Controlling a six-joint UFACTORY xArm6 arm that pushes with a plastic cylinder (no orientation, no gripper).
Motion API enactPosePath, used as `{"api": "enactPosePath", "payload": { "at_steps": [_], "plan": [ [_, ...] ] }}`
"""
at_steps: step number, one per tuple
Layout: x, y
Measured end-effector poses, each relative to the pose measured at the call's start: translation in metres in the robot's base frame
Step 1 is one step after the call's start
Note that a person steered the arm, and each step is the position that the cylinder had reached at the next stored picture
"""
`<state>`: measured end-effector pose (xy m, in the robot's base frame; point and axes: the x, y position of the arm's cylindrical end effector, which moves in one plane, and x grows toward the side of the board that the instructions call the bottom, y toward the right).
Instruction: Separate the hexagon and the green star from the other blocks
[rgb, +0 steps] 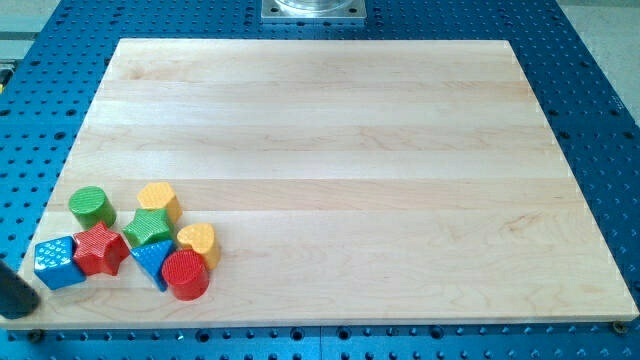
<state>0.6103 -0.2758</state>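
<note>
Both yellow hexagon (158, 200) and green star (148, 227) lie right of my tip (22, 312).

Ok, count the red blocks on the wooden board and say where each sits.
2. The red star block sits at the cluster's left, between the blue cube and the green star. The red cylinder sits at the cluster's bottom right. None seems hidden.
</note>
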Motion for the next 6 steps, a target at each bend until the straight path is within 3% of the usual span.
{"api": "enactPosePath", "payload": {
  "at_steps": [2,4,6],
  "plan": [
    [-0.025,0.088],
    [-0.079,0.094],
    [-0.146,0.138]
  ]
}}
